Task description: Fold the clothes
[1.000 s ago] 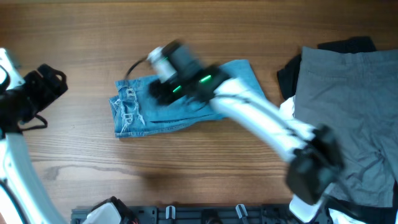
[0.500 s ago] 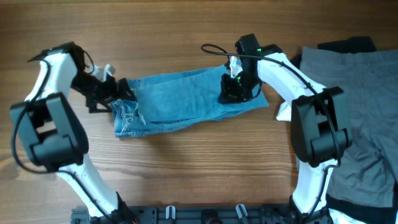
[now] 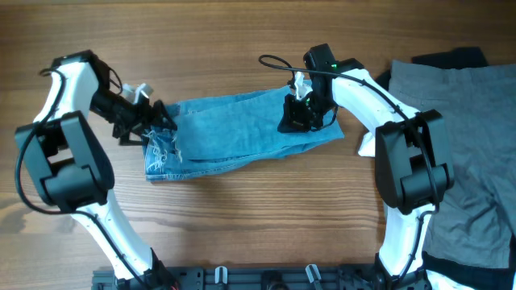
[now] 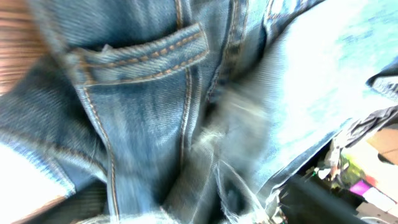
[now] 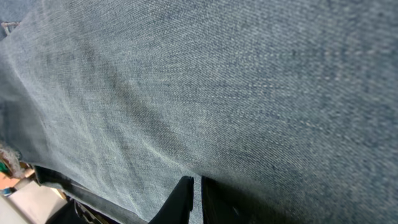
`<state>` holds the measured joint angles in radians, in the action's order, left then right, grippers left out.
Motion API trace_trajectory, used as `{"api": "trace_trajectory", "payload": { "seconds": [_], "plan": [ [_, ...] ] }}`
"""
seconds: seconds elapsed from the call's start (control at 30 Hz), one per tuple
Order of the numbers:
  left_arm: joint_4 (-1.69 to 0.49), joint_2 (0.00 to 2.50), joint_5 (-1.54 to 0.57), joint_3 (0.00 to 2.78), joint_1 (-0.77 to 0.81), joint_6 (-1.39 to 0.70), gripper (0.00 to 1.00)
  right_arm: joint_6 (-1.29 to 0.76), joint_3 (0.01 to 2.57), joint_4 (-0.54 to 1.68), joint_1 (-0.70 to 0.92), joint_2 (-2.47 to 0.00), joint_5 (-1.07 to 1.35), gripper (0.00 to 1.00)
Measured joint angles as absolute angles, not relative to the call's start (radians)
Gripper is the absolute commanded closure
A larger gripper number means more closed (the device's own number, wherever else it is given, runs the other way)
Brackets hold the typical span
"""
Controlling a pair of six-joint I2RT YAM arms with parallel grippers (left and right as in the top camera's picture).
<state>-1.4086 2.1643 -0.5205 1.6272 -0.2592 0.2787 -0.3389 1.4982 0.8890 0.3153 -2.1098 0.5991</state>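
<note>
The light-blue jeans (image 3: 242, 129) lie folded lengthwise across the middle of the table, frayed hems at their left end. My left gripper (image 3: 161, 122) is at that left end. In the left wrist view a stitched pocket (image 4: 143, 56) and frayed denim fill the blurred frame, and the dark fingers stand wide apart with cloth bunched between them. My right gripper (image 3: 292, 121) presses on the jeans' right part. In the right wrist view its fingers (image 5: 183, 199) are shut on a thin ridge of denim (image 5: 217, 81).
Large grey trousers (image 3: 459, 145) cover the table's right side. A black piece (image 3: 451, 58) lies at their top and a white piece (image 3: 371, 145) at their left edge. A black rail (image 3: 266, 278) runs along the front edge.
Both arms have come to the ends of the jeans. The right gripper has shut on the denim. The jeans' right end has slid slightly left.
</note>
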Motion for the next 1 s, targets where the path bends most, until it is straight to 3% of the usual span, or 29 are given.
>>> {"api": "trace_trajectory", "payload": {
  "seconds": [0.23, 0.5, 0.73, 0.77, 0.83, 0.9, 1.0],
  "plan": [
    [-1.138, 2.098, -0.521, 1.424, -0.265, 0.272, 0.0, -0.337, 1.498, 0.881, 0.315, -2.11, 0.599, 0.89],
    [-1.222, 2.091, -0.492, 1.398, -0.327, 0.181, 0.0, -0.334, 1.498, 0.877, 0.315, -2.11, 0.599, 0.89],
    [-1.052, 2.027, -0.492, 1.312, -0.286, 0.113, 0.02, -0.334, 1.498, 0.874, 0.315, -2.11, 0.598, 0.89],
    [-1.003, 2.004, -0.485, 1.28, -0.256, 0.112, 0.27, -0.334, 1.498, 0.873, 0.315, -2.11, 0.598, 0.89],
    [-0.968, 1.992, -0.484, 1.262, -0.225, 0.109, 0.96, -0.334, 1.498, 0.873, 0.315, -2.11, 0.598, 0.89],
    [-0.938, 2.009, -0.501, 1.252, -0.207, 0.118, 0.96, -0.334, 1.498, 0.873, 0.315, -2.11, 0.598, 0.89],
    [-1.088, 2.061, -0.521, 1.29, -0.209, 0.13, 0.96, -0.334, 1.498, 0.88, 0.315, -2.11, 0.598, 0.9]
  ]
}}
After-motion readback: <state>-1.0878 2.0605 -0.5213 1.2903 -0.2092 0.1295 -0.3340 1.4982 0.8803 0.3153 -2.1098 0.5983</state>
